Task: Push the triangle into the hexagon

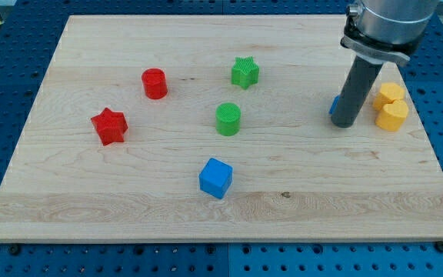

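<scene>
My tip (345,124) rests on the board at the view's right. A blue block (334,105), likely the triangle, shows only as a sliver at the rod's left edge; the rod hides the rest, and the tip is right against it. Two yellow blocks stand touching each other just right of the rod: the upper one, which looks like a hexagon, and the lower one. The lower one looks like a heart. A small gap separates the rod from the yellow blocks.
A green star (244,71) and a green cylinder (228,119) stand mid-board. A blue cube (215,177) is lower centre. A red cylinder (154,83) and a red star (109,126) are at the left. The board's right edge (429,138) is near the yellow blocks.
</scene>
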You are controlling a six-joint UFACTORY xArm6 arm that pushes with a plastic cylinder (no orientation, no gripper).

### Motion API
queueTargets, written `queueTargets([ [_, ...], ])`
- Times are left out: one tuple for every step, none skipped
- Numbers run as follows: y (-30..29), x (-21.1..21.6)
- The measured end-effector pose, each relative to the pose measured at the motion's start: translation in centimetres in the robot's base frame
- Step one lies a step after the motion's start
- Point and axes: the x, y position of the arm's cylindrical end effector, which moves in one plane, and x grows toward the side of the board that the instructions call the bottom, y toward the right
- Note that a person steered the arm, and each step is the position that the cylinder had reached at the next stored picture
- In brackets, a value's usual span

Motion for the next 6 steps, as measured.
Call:
queueTargets([
  [-0.1,0.0],
  [-1.8,-0.7],
  [-1.5,-0.9],
  [0.7,-2.2],
  [0.9,-2.6],
  [0.3,-2.6],
])
